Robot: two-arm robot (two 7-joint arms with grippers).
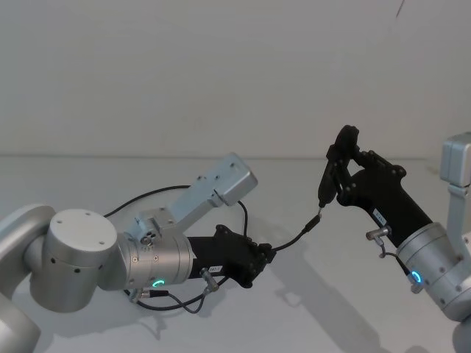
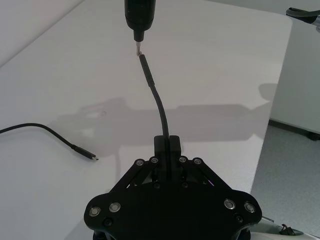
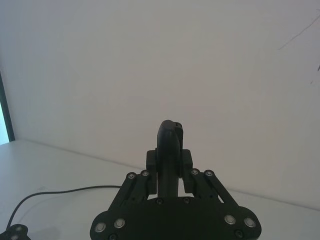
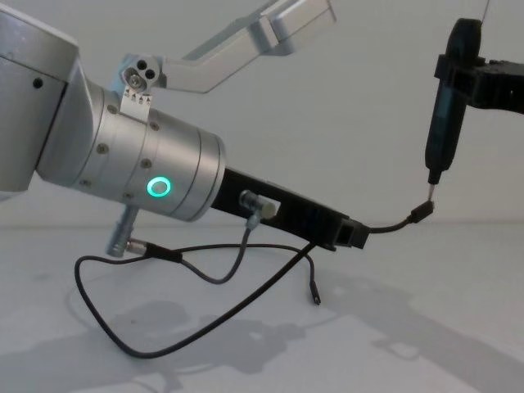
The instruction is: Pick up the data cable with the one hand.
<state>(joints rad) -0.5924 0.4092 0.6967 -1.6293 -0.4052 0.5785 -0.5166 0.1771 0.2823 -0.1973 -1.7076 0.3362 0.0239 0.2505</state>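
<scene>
left hand (image 1: 266,257) clamped on the data cable (image 4: 391,225) near one plug, clear of the worktop (image 2: 210,75); short free end runs straight on to right hand's (image 1: 335,163) slim tool (image 4: 442,123), tip touching plug.

white table (image 2: 215,60), black data cable (image 2: 45,131) trailing across (loosely curved)

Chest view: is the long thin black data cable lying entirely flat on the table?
No: the left gripper holds one end of the data cable raised off the table.
</scene>
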